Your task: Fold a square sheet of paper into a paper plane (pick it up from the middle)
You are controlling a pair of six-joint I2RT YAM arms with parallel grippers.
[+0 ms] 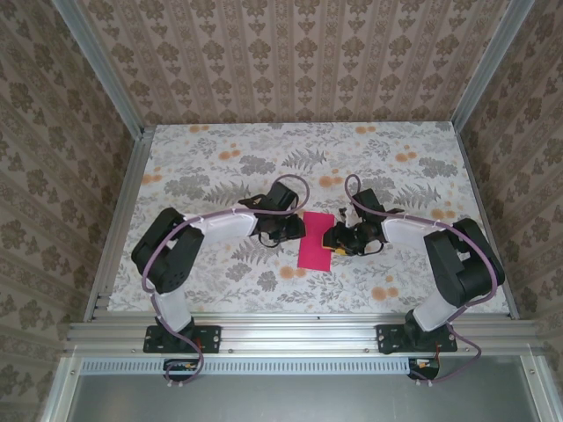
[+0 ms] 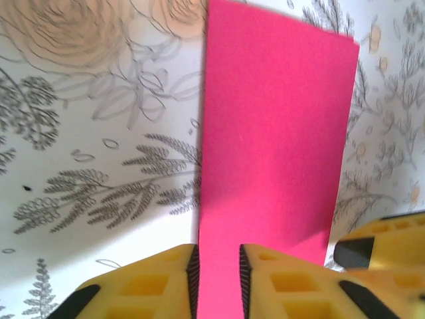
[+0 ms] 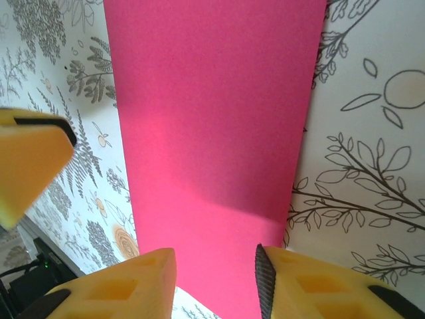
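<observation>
Paper (image 1: 314, 252) lies flat on the table (image 1: 220, 176), a narrow rectangle between both arms. You appear to be at the first lengthwise fold. The left gripper (image 2: 218, 256) has jaws narrowly apart over its edge, and the right gripper (image 3: 216, 256) has jaws wider apart. Neither pinches it. Next you need an even press along the crease. No writing is legible.

We see the sheet of paper (image 1: 313, 252) as a plain magenta-pink rectangle, clearly longer than it is wide, with straight edges and sharp corners. It lies on the flower-printed bench (image 1: 220, 158), midway between the left and right edges and nearer the near edge than the far one. Its long sides run near to far, slightly slanted. We cannot tell whether it is doubled over.
</observation>
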